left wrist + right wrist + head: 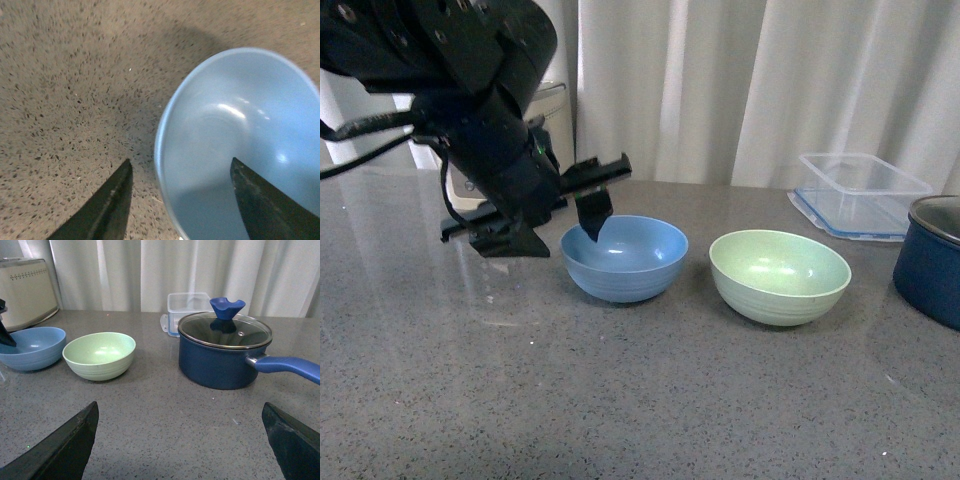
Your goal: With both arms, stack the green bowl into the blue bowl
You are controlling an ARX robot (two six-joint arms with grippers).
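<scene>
The left claw (pixel 558 235) is wide open, one finger inside the blue bowl (pixel 635 260), one outside its rim, holding nothing yet. The right claw (pixel 180 450) is open & empty too, well back from the green bowl (pixel 780 275) (just beside the blue one, toward the desk's (pixel 620 400) right edge). Nxt, I think: pinch that rim, then fetch green. Bowls: round, smooth, w/ faint lines low down. Desk: speckled grey.

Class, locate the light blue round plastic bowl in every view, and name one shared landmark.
Front view: light blue round plastic bowl, centre-left.
Left wrist view: bowl fills picture's right side, straddled by left pincer.
Right wrist view: bowl at picture's left edge.
Landmark: pale green round plastic bowl beside it, front and right wrist views.
</scene>
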